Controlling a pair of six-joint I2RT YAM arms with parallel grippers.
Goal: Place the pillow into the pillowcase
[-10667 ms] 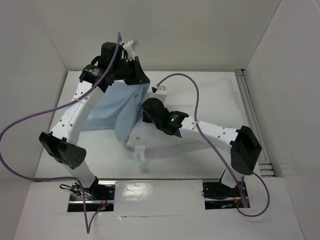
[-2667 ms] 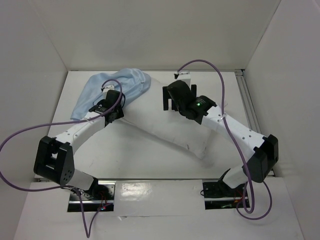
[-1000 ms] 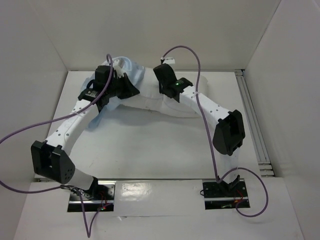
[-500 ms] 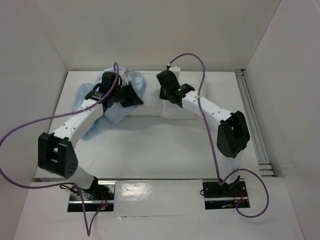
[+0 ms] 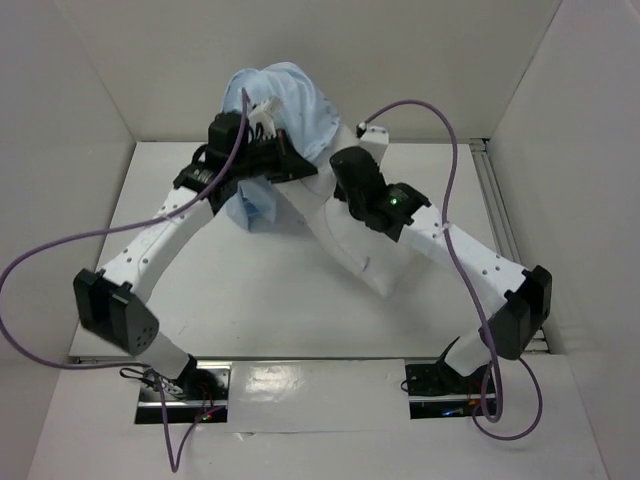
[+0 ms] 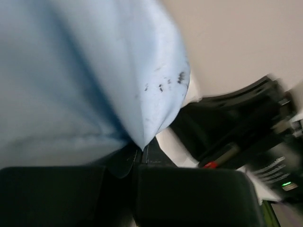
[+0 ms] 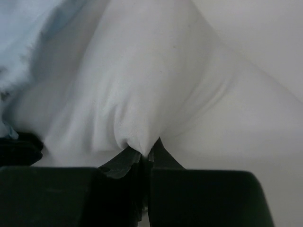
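ok so the pillow (image 5: 348, 238) sits in the middle of the top view, slanting from the centre down toward the lower right. Its upper end disappears behind the two wrists, so you can't really tell how much of it is inside the pillowcase (image 5: 278, 92), if any. The pillowcase is bunched up high in the upper middle, in front of the back wall (image 5: 420, 60), with a smaller blue fold hanging out lower left of the wrists. Fingertips are blocked from above, but the wrist cams help. The left gripper (image 6: 142, 153) has its fingers pressed together on a fold of blue cloth with little dark specks (image 6: 165, 86). The right gripper (image 7: 144, 153) is pinching a peak of white pillow fabric. In the right wrist view a strip of the case shows in the upper left corner beside the pillow, though whether it wraps around is unclear. The left wrist view is blurry on its right side. Compared to half a second ago, the case has gone from low on the table (image 5: 220, 300) to lifted up, and the pillow went from lying along the back to this diagonal.
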